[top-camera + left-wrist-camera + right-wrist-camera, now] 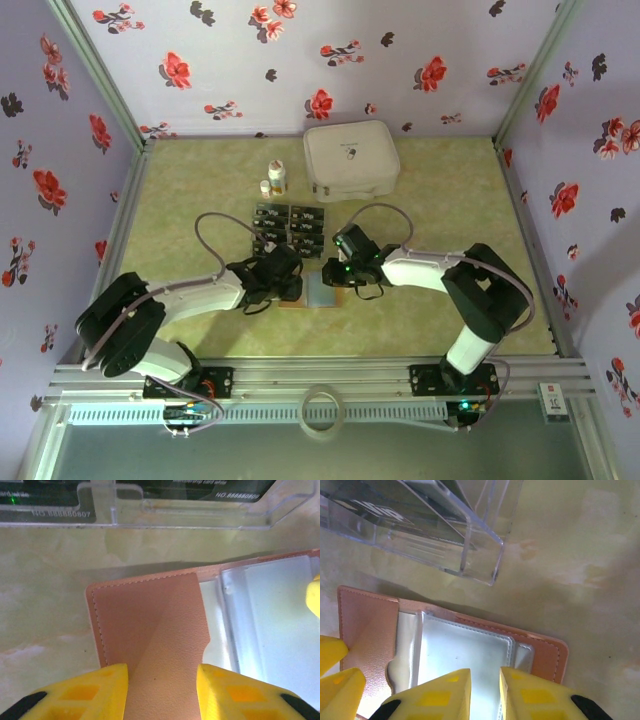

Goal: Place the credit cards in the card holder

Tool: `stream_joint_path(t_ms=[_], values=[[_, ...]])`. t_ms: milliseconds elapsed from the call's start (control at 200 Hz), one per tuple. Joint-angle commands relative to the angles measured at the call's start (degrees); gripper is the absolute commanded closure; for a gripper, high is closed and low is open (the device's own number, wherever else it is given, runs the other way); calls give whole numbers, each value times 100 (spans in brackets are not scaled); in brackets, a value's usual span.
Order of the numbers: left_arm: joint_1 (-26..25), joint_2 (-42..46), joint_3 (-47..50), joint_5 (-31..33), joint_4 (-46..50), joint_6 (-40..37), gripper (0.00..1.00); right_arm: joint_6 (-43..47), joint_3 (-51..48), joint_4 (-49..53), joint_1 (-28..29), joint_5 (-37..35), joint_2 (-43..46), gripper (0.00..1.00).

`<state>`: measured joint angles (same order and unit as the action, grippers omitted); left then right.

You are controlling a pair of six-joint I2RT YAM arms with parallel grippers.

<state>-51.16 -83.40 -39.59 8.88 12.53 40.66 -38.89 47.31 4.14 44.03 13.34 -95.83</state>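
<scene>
1. The small, flat, reddish-brown leather card holder (150, 625) is lying opened out on the pale green table, directly beneath the two grippers, which are facing each other across it.
2. The left gripper (162, 697) is standing partly open. Its yellow fingers (95, 695) are straddling the brown leather flap below them, with nothing clamped between them.
3. The right gripper (485, 694) is hovering over the silvery-grey inner pockets (465, 652) with only a narrow gap showing between its jaws. From this angle I cannot tell whether it is nipping a pocket leaf.
4. The thin black credit cards (290, 228) with pale lettering are sitting in a clear plastic tiered rack (470, 545). The rack is just beyond both sets of fingertips and is not touching the card holder.
5. No card is showing in the pockets and neither gripper is carrying one, so by my reading the filling is not yet begun.
6. The step in hand appears to be preparation, with one gripper steadying the leather side and the other working at the pocket side.
7. The whole of the task proper is waiting. Each card needs lifting from the rack ahead of the fingers and sliding into a pocket under them.
</scene>
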Motion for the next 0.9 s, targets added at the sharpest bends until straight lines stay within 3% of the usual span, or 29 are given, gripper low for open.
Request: stream_joint_path(t_ms=[0,285,895], values=[[-61,-46,190,132,-337,51,57,117,51,-171,-38,86,-105,77],[-71,186,725,137,-1140,-11,46,-11,-38,-348,-35,260,-160,78],[-88,790,1228,195,-1873,-290,35,-268,146,-546,104,446,-353,79]])
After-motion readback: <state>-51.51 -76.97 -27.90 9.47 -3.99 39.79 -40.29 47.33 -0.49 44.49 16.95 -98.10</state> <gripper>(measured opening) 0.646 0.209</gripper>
